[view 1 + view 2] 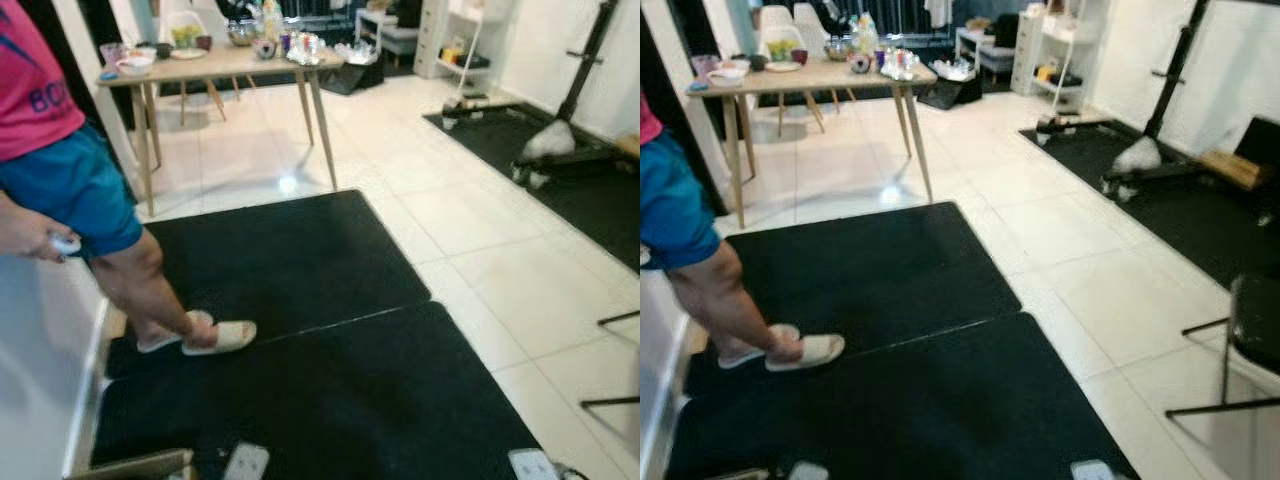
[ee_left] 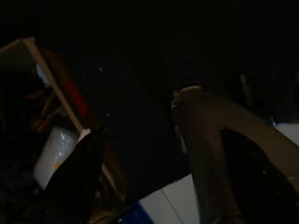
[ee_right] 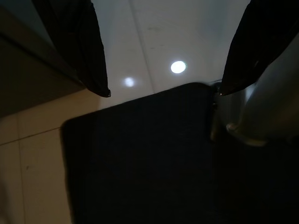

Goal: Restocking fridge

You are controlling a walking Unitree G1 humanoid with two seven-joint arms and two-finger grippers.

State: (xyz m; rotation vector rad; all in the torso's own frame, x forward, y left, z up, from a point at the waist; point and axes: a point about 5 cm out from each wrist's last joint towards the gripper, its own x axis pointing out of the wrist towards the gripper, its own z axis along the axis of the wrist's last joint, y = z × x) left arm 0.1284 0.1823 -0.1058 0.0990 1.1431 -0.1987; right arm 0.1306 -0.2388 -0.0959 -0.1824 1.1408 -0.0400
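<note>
In the dim left wrist view my left gripper (image 2: 140, 186) is open, its black fingers (image 2: 74, 177) spread with nothing between them. Beyond them is the edge of a cardboard box (image 2: 51, 84) holding a white container (image 2: 53, 154). My right gripper (image 3: 163, 91) hangs open over the edge of a black mat (image 3: 140, 158) and the pale tiles. In the eye views a white wall stands at the near left, with a cardboard edge (image 1: 140, 465) below it.
A person in blue shorts (image 1: 70, 190) and white slippers (image 1: 218, 336) stands on the black mats (image 1: 300, 300) at the left. A wooden table (image 1: 215, 65) with dishes is at the back. Exercise gear (image 1: 560, 140) lies right, and black chair legs (image 1: 1240, 340) are near right.
</note>
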